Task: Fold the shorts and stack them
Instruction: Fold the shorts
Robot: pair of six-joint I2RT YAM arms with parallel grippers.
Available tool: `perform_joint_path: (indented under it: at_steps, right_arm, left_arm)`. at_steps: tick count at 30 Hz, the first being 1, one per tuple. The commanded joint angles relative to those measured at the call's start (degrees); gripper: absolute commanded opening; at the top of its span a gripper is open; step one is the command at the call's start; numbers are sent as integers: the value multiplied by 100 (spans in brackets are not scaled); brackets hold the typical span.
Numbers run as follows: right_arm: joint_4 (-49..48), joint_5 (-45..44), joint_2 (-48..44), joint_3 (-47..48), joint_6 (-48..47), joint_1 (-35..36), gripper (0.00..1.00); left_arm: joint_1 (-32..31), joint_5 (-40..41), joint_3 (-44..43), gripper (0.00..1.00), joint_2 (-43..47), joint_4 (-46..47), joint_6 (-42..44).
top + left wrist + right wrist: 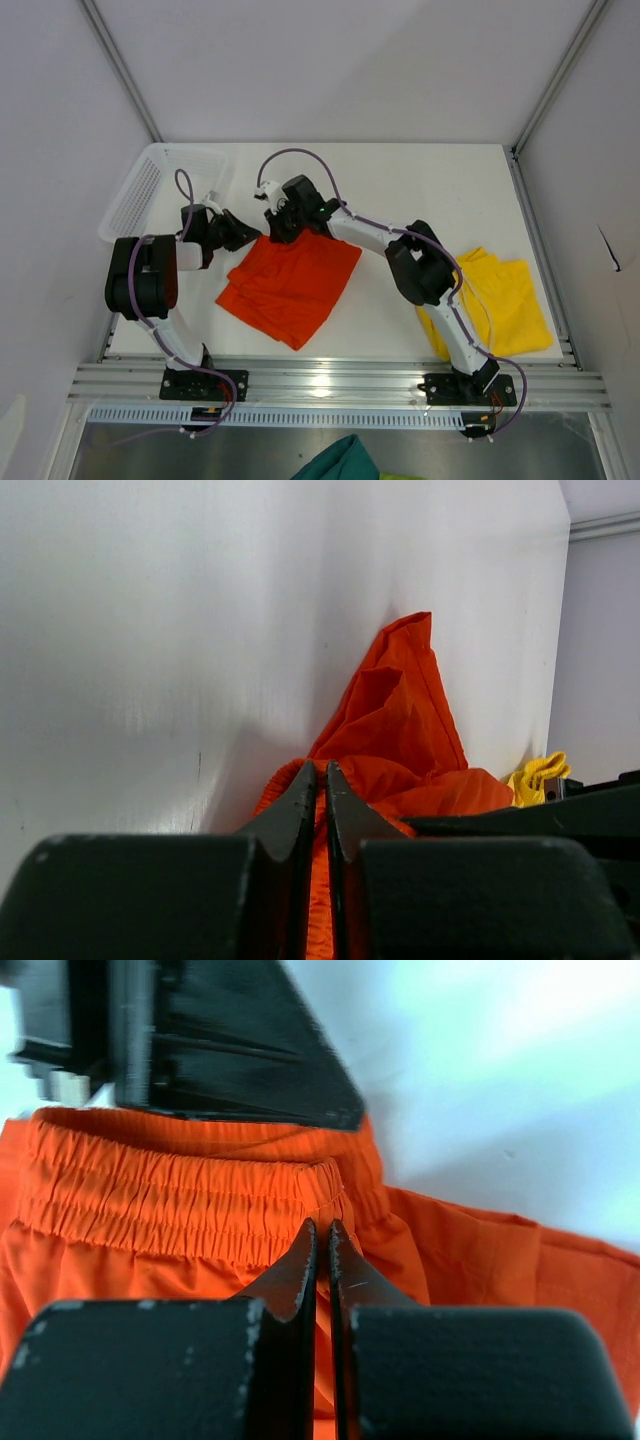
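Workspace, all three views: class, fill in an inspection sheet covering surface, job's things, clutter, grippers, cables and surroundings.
Surface: white table, no stains seen.
Job's things: orange shorts lying left of centre; yellow shorts rumpled at the right, partly under the right arm; not stacked.
Clutter: white basket at the far left corner.
Grippers: left gripper shut on the orange shorts; right gripper shut on their waistband.
Cables: purple cables loop along both arms.
Surroundings: white walls; metal rail at the near edge; teal cloth below it.

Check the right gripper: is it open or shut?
Shut: the right gripper pinches the orange shorts by the elastic waistband, jaws pressed together.
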State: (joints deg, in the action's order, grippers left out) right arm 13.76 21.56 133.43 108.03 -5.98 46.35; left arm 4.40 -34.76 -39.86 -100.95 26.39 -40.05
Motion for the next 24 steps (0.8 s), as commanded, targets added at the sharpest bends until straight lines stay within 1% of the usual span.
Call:
perform_joint_path:
  at_steps: [1,4,6,9,10,12,15,16,17,18,21,23,24]
  right_arm:
    - [-14,418,-54,113,-176,225,0]
    - [-31,603,17,166,-158,234,0]
    - [-110,578,60,157,-97,217,0]
    - [82,428,394,516,-44,208,0]
    - [248,393,612,787,-26,199,0]
    - [311,235,781,956,52,191,0]
    - [285,191,931,1036,193,112,0]
    - [285,190,940,1027,202,85,0]
    - [259,199,914,949,202,33,0]
    - [128,156,887,861,246,6,0]
    - [-136,225,721,474,412,-152,0]
    - [-329,252,615,255,466,-231,0]
    - [-391,252,580,210,492,-240,0]
  left_arm:
    - [8,-127,-172,8,-30,173,129]
    - [-1,-118,-172,8,-22,173,129]
    - [8,-136,-154,8,-22,173,129]
    - [8,-162,-163,8,-22,199,121]
    - [8,-171,-145,8,-30,208,121]
    - [8,-206,-146,8,-30,226,121]
    - [8,-259,-128,11,5,200,120]
    - [8,-242,-93,18,83,165,121]
    - [8,-250,-75,22,145,164,86]
    - [8,-215,-31,32,224,130,85]
    - [8,92,-22,45,672,-300,226]
    - [8,346,-66,67,1032,-739,357]
    - [8,434,-110,75,1155,-906,401]
